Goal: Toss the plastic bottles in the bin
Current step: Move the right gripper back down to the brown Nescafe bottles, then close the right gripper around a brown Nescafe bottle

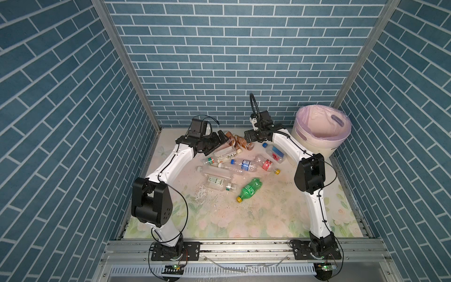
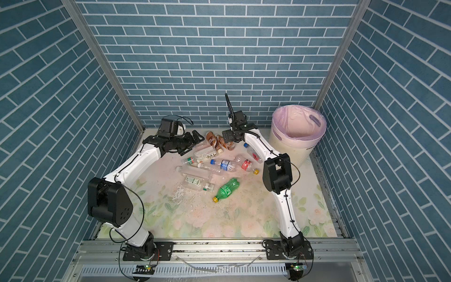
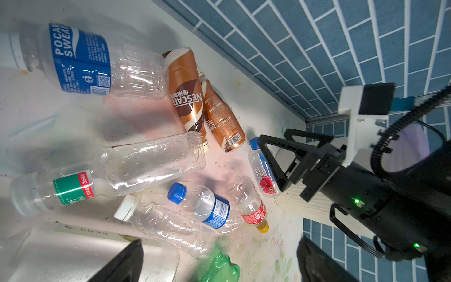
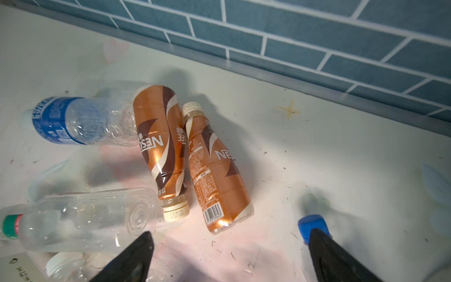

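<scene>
I read the left gripper [image 1: 223, 139] as released, jaws spread and empty, above centre in both top views, just left of the two brown plastic coffee bottles [image 1: 240, 142]. The right gripper [image 1: 249, 139] is likewise released and empty, just right of them. The clear labelled plastic bottles [image 1: 245, 165] and the green yellow-capped plastic bottle [image 1: 251, 190] lie at frame centre on the floral table [image 1: 244, 219]. The cream-white ribbed round bin [image 1: 314, 144], lined pink-lilac, stands upright at centre right.

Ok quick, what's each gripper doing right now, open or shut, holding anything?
Left gripper: open, fingers spread wide, holding nothing.
Right gripper: open, fingers spread wide, holding nothing.
</scene>
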### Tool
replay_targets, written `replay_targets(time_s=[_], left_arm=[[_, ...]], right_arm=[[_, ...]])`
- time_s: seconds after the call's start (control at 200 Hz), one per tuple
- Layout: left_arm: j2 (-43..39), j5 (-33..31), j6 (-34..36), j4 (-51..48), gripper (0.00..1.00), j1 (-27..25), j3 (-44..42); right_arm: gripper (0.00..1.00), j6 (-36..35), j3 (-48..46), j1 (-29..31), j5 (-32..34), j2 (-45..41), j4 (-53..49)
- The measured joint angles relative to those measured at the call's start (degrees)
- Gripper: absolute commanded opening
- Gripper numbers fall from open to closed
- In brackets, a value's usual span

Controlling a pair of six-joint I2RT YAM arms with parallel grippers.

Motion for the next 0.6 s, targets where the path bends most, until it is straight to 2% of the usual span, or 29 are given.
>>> replay_targets(time_s=[0.28, 0.6], left_arm=[[0.1, 3.1, -0.3, 1.0, 0.99, 0.7, -1.1], [2.6, 4.3, -0.4, 1.4, 0.99, 1.6, -1.1]], right_arm=[[0.97, -3.0, 6.7, 0.0, -3.5, 8.7, 1.0], [0.82, -3.2, 12.4, -0.2, -5.1, 14.7, 0.9]])
